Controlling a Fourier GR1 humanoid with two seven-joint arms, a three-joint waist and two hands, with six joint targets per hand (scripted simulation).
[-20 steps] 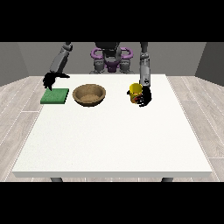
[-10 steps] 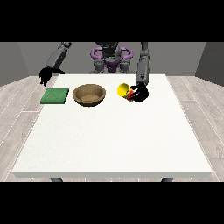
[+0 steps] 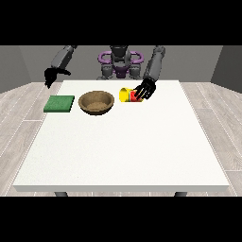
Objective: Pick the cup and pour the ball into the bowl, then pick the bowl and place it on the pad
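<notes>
Front view: we see the large white bench (image 3: 123,142) with the robot behind it. The robot hand at the view's right (image 3: 146,89) has its black fingers curled around a small yellow cup with a red band (image 3: 127,95). The cup is tilted on its side, with the open mouth turned toward the round brown wooden bowl (image 3: 96,102), which stands just beside it on the bench. We cannot see the ball. A flat green square pad (image 3: 59,103) lies near the bowl, on its other side, not touching it. The robot hand at the view's left (image 3: 50,75) hangs above the far bench edge, beyond the pad, holding nothing; we cannot tell how its fingers lie.
</notes>
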